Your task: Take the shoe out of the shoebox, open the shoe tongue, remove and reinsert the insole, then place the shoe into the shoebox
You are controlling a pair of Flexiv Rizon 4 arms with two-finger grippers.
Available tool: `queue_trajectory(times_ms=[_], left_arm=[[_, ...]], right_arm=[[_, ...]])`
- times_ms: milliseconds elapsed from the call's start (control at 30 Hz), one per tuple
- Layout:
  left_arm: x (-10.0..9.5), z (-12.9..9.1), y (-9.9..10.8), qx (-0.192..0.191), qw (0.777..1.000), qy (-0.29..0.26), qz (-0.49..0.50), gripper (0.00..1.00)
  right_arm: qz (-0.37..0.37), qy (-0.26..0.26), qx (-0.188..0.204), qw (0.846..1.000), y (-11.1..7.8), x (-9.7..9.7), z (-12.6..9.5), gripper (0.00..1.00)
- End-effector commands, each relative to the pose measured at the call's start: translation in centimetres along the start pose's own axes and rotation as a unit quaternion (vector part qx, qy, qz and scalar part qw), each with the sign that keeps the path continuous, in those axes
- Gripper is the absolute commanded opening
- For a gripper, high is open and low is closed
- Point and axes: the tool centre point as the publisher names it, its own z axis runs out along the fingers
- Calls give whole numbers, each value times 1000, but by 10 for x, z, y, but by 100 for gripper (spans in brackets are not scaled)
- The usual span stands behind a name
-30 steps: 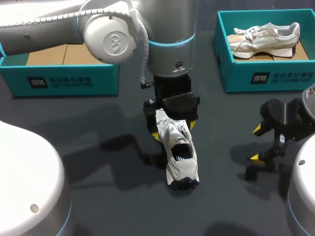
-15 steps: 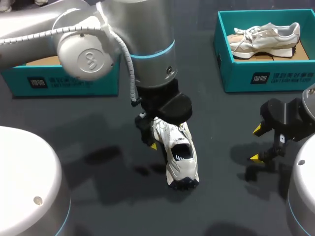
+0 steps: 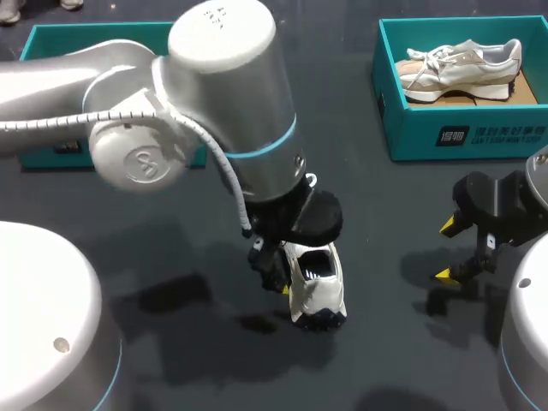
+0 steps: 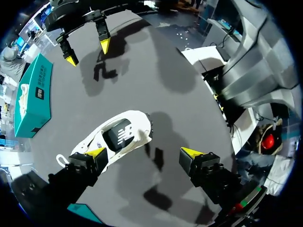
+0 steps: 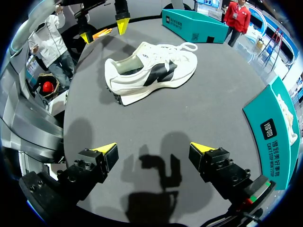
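Sneaker status: white sneaker (image 3: pixel 318 293) stands upright on its sole on the dark table (image 3: pixel 385 360), centre of head view, outside both boxes. Head view shows only heel end and dark opening; the toe end is hidden under the left arm (image 3: pixel 231 111), which comes in from the left edge and covers the middle.

Right wrist view gives what head view can't: whole sneaker (image 5: pixel 151 71) side-on ahead of the right gripper, w/ black side mark and laces at the toe end.

Left gripper (image 4: pixel 144 152) has fingers spread wide. In its own wrist view one yellow tip sits right against the sneaker (image 4: pixel 118 137)'s laced part; can't tell if it touches. Other tip is well apart from the shoe, over bare table, so nothing is clamped. Head view shows just one yellow tip of it, beside the shoe.

Right gripper (image 3: pixel 445 249) is at right edge of head view, well apart from the shoe, fingers apart, nothing between them; same in its own view (image 5: pixel 152 148).

Teal shoebox (image 3: pixel 462 137), upper right of head view, holds a beige sneaker (image 3: pixel 462 62). Second teal shoebox (image 3: pixel 51 38), upper left, is mostly hidden by the left arm.
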Motion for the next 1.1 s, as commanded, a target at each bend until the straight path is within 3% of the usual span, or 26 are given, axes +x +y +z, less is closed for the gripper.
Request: queue_trajectory(times_ms=[33,267,700,1100], left_arm=[[4,-3,-12,-94,991,-55,-73,100],[4,-3,-12,-94,991,-55,-73,100],[3,22,-22,-52,978,-66,-189,100],[3,49,-31,-54,969,-69,-230,100]], right_arm=[[0,-2,1,1000,0,2,-1,100],[0,-2,1,1000,0,2,-1,100],[0,-2,1,1000,0,2,-1,100],[0,-2,1,1000,0,2,-1,100]])
